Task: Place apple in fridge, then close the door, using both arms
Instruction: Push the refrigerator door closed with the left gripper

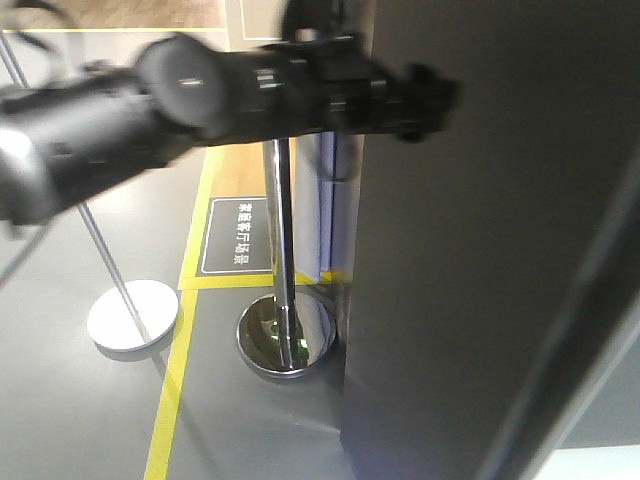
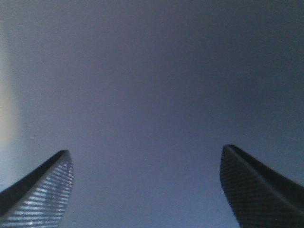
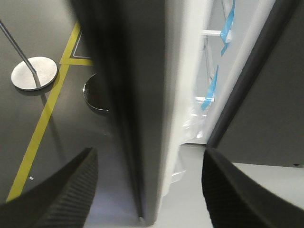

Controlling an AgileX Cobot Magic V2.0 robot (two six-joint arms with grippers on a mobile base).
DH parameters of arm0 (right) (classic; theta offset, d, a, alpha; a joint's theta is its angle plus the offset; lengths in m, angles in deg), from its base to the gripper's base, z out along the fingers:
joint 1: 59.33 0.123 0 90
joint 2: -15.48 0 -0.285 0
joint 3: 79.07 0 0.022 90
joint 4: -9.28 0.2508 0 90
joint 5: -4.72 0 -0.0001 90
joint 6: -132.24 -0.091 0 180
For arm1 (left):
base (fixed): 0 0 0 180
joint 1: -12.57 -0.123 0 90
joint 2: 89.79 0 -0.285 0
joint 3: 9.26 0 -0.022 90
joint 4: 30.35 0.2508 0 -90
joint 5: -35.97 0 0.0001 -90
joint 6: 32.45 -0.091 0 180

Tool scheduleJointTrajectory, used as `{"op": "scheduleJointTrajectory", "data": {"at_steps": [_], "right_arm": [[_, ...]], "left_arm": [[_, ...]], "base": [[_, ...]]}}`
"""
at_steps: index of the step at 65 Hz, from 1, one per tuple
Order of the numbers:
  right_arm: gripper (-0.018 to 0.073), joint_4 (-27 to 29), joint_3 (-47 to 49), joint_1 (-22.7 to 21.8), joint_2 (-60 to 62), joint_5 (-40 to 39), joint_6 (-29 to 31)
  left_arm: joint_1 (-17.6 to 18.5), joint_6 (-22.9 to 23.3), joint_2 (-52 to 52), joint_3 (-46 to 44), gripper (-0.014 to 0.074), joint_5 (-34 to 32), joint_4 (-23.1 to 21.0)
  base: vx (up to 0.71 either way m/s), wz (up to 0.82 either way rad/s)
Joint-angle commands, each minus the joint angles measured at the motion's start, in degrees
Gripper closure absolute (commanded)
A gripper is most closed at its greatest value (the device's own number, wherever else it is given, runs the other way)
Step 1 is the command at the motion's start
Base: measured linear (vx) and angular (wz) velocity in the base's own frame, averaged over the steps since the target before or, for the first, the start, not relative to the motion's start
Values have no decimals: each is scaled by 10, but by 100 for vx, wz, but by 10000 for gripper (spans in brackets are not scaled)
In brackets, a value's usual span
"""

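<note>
The fridge door (image 1: 480, 250) fills the right of the front view with its dark grey outer face. My left arm (image 1: 250, 90) reaches across to the door's left edge. My left gripper (image 2: 147, 156) is open and empty, with only a plain dark grey surface close in front of it. My right gripper (image 3: 147, 156) is open and empty, and the door's edge (image 3: 142, 95) stands between its fingers but farther off. To the right of that edge is the white inner lining (image 3: 185, 71). Past it the fridge (image 3: 213, 52) shows white shelves with blue tape strips (image 3: 209, 90). The apple is out of view.
A chrome stanchion post (image 1: 283, 260) with a round base (image 1: 285, 340) stands just left of the door. A second post with a white base (image 1: 133, 313) stands farther left. Yellow floor tape (image 1: 170, 390) runs along the grey floor. A dark grey panel (image 3: 266, 104) borders the fridge opening.
</note>
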Motion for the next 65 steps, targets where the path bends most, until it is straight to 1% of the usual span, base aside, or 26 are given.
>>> {"op": "scheduleJointTrajectory", "data": {"at_steps": [1, 9, 16, 22, 32, 37, 43, 47, 51, 58, 65], "right_arm": [[106, 0, 13, -5, -6, -35, 4], [106, 0, 13, -5, -6, -35, 4], [106, 0, 13, -5, -6, -35, 4], [106, 0, 13, -5, -6, -35, 4], [106, 0, 13, -5, -6, -35, 4], [106, 1, 13, -5, -6, -36, 4], [106, 1, 13, -5, -6, -36, 4], [106, 1, 13, -5, -6, -36, 4], [106, 1, 13, -5, -6, -36, 4], [106, 1, 13, -5, -6, -36, 4], [106, 1, 13, -5, -6, -36, 4]], "left_arm": [[18, -2, 15, -81, 3, -10, -21], [28, 13, 66, -157, 3, 5, -20], [34, 13, 110, -228, 3, 24, -20], [34, 13, 131, -267, 3, 46, -20], [29, 12, 129, -274, 3, 52, -14], [23, 12, 125, -274, 3, 71, -14], [8, 12, 118, -274, 3, 129, -13], [-3, 12, 114, -274, 3, 180, -7], [-20, 12, 110, -274, 3, 224, 0], [-46, 12, 102, -274, 3, 293, 0], [-66, -2, 88, -274, 3, 341, -2]], "base": [[0, 0], [0, 0], [0, 0], [0, 0], [0, 0], [0, 0], [0, 0], [0, 0], [0, 0], [0, 0], [0, 0]]}}
